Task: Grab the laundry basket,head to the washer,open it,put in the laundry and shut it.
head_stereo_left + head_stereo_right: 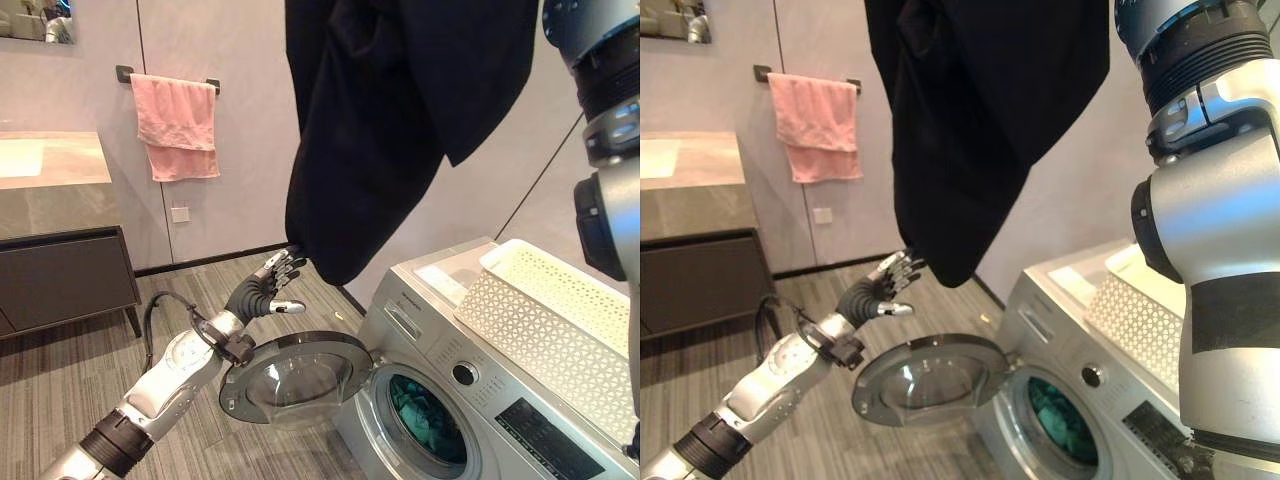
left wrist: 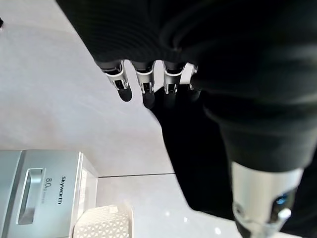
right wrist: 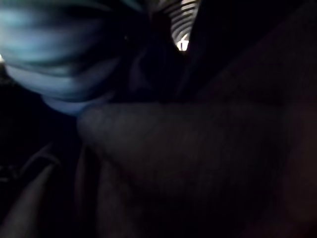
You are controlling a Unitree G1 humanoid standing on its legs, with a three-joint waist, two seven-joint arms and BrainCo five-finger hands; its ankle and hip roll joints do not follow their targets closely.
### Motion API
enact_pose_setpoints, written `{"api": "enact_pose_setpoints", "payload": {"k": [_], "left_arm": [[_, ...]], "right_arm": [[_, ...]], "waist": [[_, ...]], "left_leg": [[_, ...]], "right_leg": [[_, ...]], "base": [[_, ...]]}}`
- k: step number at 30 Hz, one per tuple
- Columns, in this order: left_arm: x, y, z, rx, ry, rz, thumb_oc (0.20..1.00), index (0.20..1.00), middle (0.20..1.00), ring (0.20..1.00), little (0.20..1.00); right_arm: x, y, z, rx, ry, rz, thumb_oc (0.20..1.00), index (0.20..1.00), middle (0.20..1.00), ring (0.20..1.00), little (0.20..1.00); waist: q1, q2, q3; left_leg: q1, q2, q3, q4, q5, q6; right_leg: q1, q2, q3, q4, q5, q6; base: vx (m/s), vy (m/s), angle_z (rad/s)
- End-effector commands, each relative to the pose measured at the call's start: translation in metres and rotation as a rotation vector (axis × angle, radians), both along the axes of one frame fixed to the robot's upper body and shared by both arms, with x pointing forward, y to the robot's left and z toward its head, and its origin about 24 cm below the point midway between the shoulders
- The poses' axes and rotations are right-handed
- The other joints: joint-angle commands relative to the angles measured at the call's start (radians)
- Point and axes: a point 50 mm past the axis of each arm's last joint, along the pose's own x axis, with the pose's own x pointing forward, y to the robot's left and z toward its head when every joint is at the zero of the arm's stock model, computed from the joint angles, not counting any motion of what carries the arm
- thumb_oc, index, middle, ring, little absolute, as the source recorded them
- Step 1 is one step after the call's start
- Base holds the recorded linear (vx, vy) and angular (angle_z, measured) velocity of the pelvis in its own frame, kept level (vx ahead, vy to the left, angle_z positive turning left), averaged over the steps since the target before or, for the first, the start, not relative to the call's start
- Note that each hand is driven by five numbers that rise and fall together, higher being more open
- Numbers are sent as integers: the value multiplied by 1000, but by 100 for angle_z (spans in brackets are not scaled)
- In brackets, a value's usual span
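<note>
Black garment (image 1: 390, 120) hangs lengthwise above open washer door (image 1: 295, 375) | left hand (image 1: 262, 290), fingers straight, touches its lower tip | right hand's grip hidden | drum (image 1: 428, 420) lies below-right.

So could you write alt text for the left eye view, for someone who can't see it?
A black garment hangs over an open front-loading washer, its round door swung out. The robot's left hand reaches up to the garment's lower end, and a white basket sits on top.
</note>
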Motion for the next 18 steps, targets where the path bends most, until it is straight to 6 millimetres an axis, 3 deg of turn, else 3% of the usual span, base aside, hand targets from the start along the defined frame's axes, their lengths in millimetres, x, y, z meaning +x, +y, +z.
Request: {"api": "enact_pose_setpoints", "payload": {"k": [1,4,8,10,12,18], "left_arm": [[15,-8,33,-113,-123,1,1000,1000,1000,1000,1000],[16,-10,34,-147,-122,7,1000,1000,1000,1000,1000],[22,-23,51,-290,-160,18,1000,1000,1000,1000,1000],[23,-26,54,-304,-169,12,1000,1000,1000,1000,1000],[27,-37,72,-354,-236,4,1000,1000,1000,1000,1000],[29,-45,96,-436,-318,14,1000,1000,1000,1000,1000]], "right_arm": [[-21,2,29,29,-91,22,200,200,200,200,200],[-18,8,25,23,-77,41,200,200,200,200,200],[-6,39,5,15,-38,171,200,200,200,200,200],[-4,41,1,25,-30,182,200,200,200,200,200],[0,59,-12,38,-6,255,200,200,200,200,200],[3,76,-31,34,11,324,200,200,200,200,200]], "waist": [[-11,-66,3],[-14,-65,4],[-41,-70,11],[-45,-69,10],[-65,-67,11],[-90,-58,12]], "left_leg": [[56,-102,94,10,-20,56],[59,-100,99,8,-20,57],[64,-95,119,3,-24,58],[65,-93,123,1,-24,58],[73,-90,136,-4,-26,58],[82,-86,155,-9,-29,59]], "right_leg": [[54,7,49,-1,-48,22],[54,8,52,-1,-48,21],[47,10,75,-1,-46,14],[46,12,78,-1,-45,13],[43,16,92,-1,-45,8],[38,19,112,-1,-45,3]], "base": [[0,0,0],[0,0,0],[-3,-2,-1],[-10,-7,-5],[-18,-10,-10],[-10,-2,-9]]}}
